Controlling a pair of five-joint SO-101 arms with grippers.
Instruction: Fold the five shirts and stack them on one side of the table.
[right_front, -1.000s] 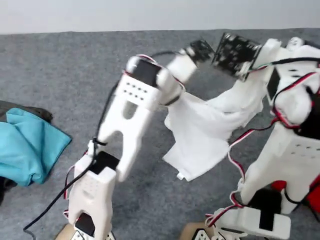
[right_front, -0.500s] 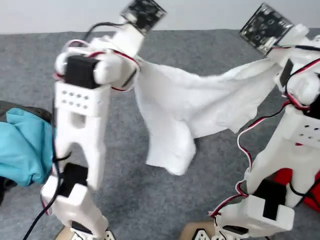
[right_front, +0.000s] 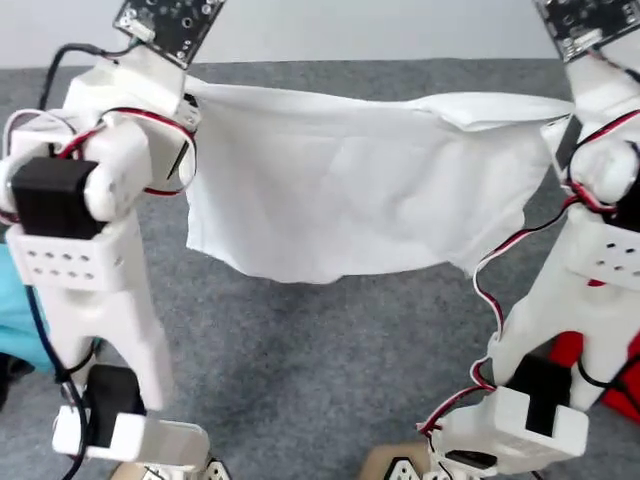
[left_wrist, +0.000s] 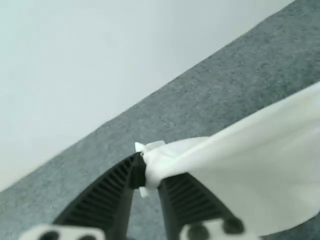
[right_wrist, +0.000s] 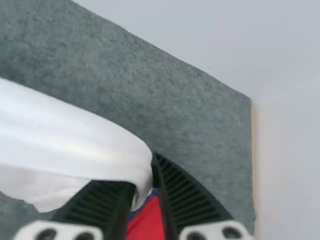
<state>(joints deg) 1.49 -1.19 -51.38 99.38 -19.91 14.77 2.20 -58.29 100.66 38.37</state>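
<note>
A white shirt (right_front: 350, 185) hangs stretched in the air between the two raised arms, its lower edge sagging above the grey table (right_front: 330, 360). My left gripper (left_wrist: 144, 172) is shut on one upper corner of the white shirt (left_wrist: 240, 165), at the left of the high view. At the right of that view, my right gripper (right_wrist: 147, 175) is shut on the other upper corner of the white shirt (right_wrist: 65, 145). A turquoise shirt (right_front: 15, 310) lies at the table's left edge, mostly hidden behind the left arm.
A red cloth (right_front: 610, 385) shows at the right edge behind the right arm, also seen as red cloth (right_wrist: 150, 220) under the right gripper. The arm bases stand at the table's near edge. A pale wall (right_front: 350, 30) backs the table.
The left arm has risen and moved away from the right, pulling the white shirt from a crumpled hanging bunch into a wide taut sheet. The left arm swung far to the left.
</note>
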